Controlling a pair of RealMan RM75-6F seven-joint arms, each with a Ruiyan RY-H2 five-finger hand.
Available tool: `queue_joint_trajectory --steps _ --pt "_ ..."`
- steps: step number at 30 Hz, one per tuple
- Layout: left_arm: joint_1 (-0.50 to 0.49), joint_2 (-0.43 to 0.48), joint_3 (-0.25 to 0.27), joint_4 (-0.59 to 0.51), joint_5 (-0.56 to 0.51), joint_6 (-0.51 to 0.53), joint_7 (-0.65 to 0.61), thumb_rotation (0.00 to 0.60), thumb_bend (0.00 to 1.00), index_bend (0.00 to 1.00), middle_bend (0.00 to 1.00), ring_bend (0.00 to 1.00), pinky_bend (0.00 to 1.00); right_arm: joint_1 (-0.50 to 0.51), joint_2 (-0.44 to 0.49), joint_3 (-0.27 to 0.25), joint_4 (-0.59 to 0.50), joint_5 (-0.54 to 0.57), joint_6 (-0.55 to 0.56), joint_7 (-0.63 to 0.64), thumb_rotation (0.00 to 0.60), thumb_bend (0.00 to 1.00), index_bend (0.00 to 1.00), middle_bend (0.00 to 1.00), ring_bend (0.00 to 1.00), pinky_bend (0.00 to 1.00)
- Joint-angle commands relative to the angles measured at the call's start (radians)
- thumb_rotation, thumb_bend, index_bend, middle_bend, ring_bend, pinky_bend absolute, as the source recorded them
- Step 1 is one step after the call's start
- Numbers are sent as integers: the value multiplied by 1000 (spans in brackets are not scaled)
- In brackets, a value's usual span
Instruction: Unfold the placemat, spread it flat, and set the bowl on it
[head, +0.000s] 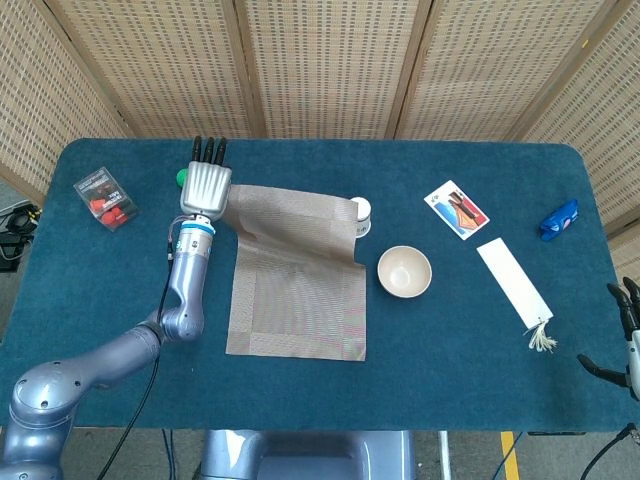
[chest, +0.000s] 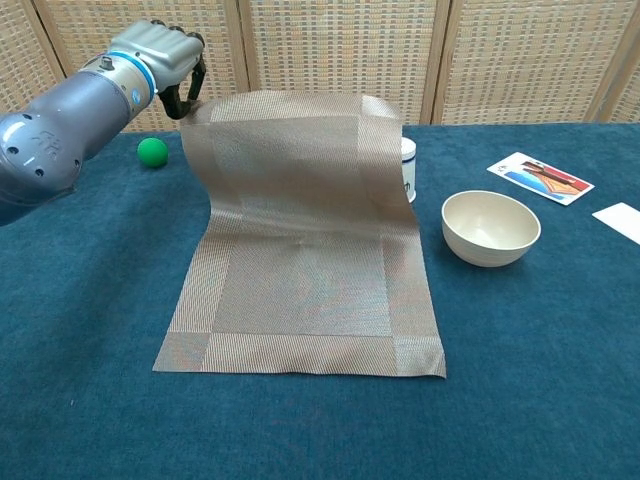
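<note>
A brown woven placemat (head: 295, 275) (chest: 300, 270) lies opened out, its near half flat on the table and its far half lifted. My left hand (head: 205, 185) (chest: 160, 60) pinches the far left corner and holds it up. The raised far edge drapes against a white paper cup (head: 360, 212) (chest: 407, 170) and hides most of it. A beige bowl (head: 404, 271) (chest: 490, 227) stands upright on the cloth just right of the mat, apart from it. My right hand (head: 625, 335) shows only at the right edge of the head view, fingers spread, holding nothing.
A green ball (chest: 152, 151) lies behind the left hand. A red-and-black packet (head: 105, 197) is at far left. A picture card (head: 456, 209), a white strip with a tassel (head: 514, 282) and a blue object (head: 559, 219) lie on the right of the blue table (head: 450, 360).
</note>
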Motion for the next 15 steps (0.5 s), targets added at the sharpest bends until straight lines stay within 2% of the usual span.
queue_joint_trajectory --steps 1,2,4,10,15 --pt "-2 -12 16 25 2 -12 -8 600 399 97 0 0 0 -1 -1 0 0 -1 2 -2 600 86 105 0 0 0" --pt "-1 -12 18 28 1 -14 -9 600 351 30 0 0 0 -1 0 0 -1 -2 3 -2 600 87 105 0 0 0" --pt "2 -10 22 32 3 -11 -16 600 306 0 0 0 0 -2 1 0 -2 -1 4 -1 600 87 104 0 0 0" --pt "18 8 25 18 23 20 -57 600 267 0 0 0 0 -3 2 -2 -5 -6 4 -2 600 87 104 0 0 0" --pt "62 56 37 -65 46 60 -99 600 266 0 0 0 0 -4 4 -5 -11 -12 6 -3 600 87 104 0 0 0"
